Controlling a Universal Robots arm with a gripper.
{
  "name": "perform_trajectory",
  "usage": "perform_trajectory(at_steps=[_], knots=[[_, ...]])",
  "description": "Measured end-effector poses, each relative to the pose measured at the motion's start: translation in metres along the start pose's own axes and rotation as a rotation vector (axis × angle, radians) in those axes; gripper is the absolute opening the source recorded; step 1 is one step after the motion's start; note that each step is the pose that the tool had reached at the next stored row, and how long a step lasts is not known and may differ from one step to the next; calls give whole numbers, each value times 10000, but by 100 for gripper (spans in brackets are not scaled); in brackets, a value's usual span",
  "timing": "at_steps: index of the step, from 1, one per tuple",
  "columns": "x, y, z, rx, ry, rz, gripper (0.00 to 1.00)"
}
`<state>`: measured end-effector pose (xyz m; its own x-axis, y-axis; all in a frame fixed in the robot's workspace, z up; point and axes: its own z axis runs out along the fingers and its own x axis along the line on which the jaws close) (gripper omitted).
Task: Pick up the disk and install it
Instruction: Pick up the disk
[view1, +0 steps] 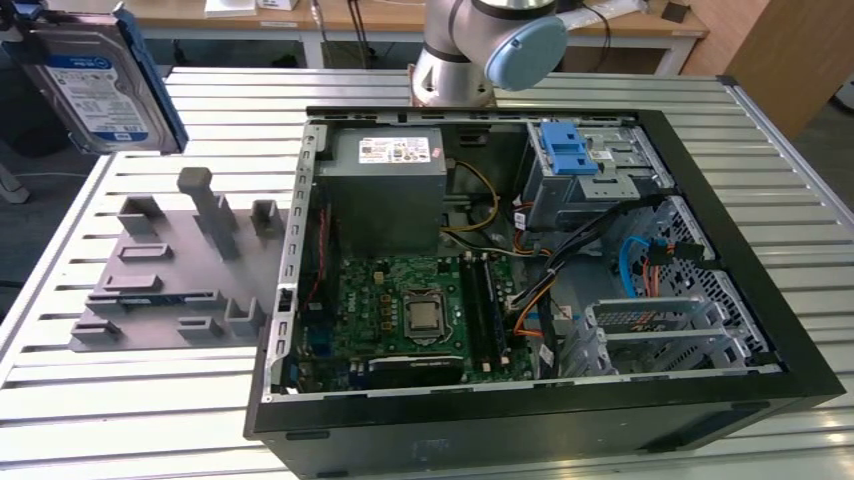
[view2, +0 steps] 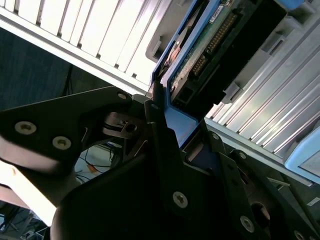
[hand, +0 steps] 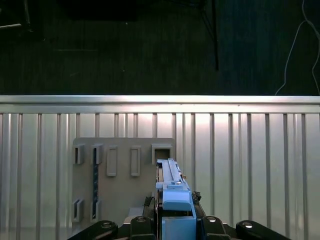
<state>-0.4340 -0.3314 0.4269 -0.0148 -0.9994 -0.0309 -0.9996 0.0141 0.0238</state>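
The disk (view1: 100, 85), a silver drive with a white-and-blue label and a blue bracket around its edges, hangs in the air high over the table's corner at the exterior view's left. It stands on edge above the grey fixture plate (view1: 174, 270). In the first wrist view I see the disk (hand: 172, 192) edge-on over that plate (hand: 120, 185). My gripper (hand: 175, 220) is shut on it, a black finger on either side. The second wrist view shows the fingers (view2: 156, 117) clamped on the blue bracket (view2: 177, 125), with the drive's circuit board (view2: 210, 45) beyond.
An open black computer case (view1: 747, 395) lies on the slatted metal table (view1: 134, 400). Inside it are a grey power supply (view1: 387, 190), a motherboard (view1: 414, 310) and a drive cage with a blue latch (view1: 574, 155). The arm's base (view1: 467, 50) stands behind the case.
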Motion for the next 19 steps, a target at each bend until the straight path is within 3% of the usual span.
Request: perform_trajectory(at_steps=[19], knots=[[-14,11,-454,2,0,0,36]])
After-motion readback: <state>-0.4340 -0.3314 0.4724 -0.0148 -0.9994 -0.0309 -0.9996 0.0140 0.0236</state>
